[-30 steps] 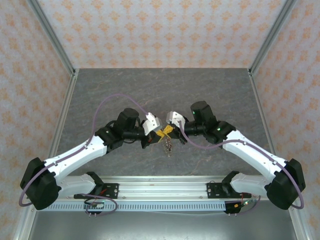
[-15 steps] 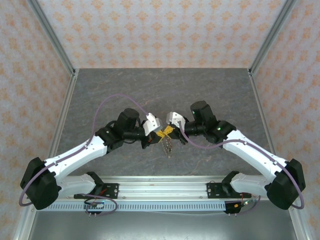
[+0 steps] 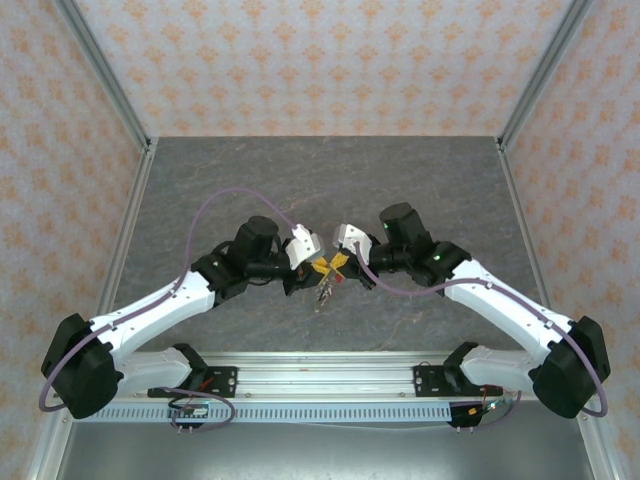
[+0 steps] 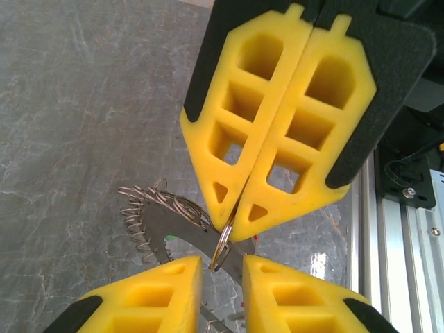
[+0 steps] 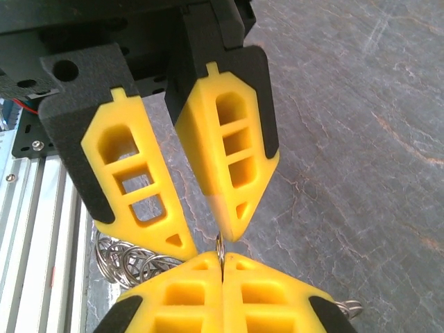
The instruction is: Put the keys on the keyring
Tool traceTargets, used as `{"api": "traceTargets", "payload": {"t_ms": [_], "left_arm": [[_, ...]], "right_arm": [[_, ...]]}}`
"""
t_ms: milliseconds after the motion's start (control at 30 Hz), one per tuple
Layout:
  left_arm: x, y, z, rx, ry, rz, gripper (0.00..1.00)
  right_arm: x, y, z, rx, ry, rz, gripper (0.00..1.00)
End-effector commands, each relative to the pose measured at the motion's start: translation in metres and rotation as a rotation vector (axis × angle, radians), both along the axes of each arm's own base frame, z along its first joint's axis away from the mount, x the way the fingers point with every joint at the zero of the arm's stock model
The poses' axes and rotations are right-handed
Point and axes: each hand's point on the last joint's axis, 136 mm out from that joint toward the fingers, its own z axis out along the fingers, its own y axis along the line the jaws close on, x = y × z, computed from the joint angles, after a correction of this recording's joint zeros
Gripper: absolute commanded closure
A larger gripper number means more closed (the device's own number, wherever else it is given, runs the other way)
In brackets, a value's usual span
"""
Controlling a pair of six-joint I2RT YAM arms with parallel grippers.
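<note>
Right gripper [image 5: 220,258]: in its own wrist view the two yellow fingers are pressed flat together. A thin wire loop of the keyring [image 4: 154,211] is nipped upright at their tips.
Left gripper [image 4: 222,262]: its fingers stand parted with a plain gap between the tips. The pinched loop stands in that gap, and I cannot tell whether either tip touches it.
Left wrist view adds: the keyring's jagged coil fans out to the left of the right gripper's tips. A flat grey blade [image 4: 189,238] slants from under the coil down between the left fingertips. A green speck [image 4: 168,238] sits just beside the blade, too small to name.
Right wrist view adds: the coil's loops bunch below the left gripper's outer finger, touching the right gripper's own finger. A further loop peeks out past the other own finger.
Top view adds: the grippers meet tip to tip over the grey table [image 3: 250,170], and the metal bundle hangs just under the fingertips.
Around: an aluminium rail [image 4: 409,229] lies behind the right gripper's fingers.
In the way: the shut fingers cover most of the pinched loop.
</note>
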Motion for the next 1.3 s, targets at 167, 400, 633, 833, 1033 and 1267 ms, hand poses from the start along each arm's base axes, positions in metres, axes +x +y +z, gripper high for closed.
{"api": "traceTargets", "payload": {"t_ms": [167, 400, 633, 833, 1033, 1267], "left_arm": [[0.011, 0.006, 0.012, -0.049, -0.058, 0.078, 0.78], [-0.005, -0.005, 0.016, -0.096, -0.015, -0.029, 0.78], [-0.015, -0.007, 0.007, -0.047, 0.021, -0.100, 0.78], [-0.016, -0.007, 0.003, -0.019, 0.025, -0.118, 0.79], [-0.016, -0.006, 0.005, -0.019, 0.018, -0.118, 0.88], [-0.008, -0.007, 0.010, -0.029, -0.012, -0.087, 1.00]], "right_arm": [[0.006, 0.004, 0.002, 0.042, 0.003, -0.027, 1.00], [-0.002, 0.009, 0.016, 0.140, -0.014, 0.027, 1.00], [-0.003, 0.007, 0.021, 0.177, -0.014, 0.041, 1.00], [-0.008, 0.008, 0.024, 0.199, -0.013, 0.069, 1.00], [-0.010, 0.008, 0.026, 0.209, -0.009, 0.080, 1.00], [-0.010, 0.007, 0.026, 0.207, -0.010, 0.066, 1.00]]}}
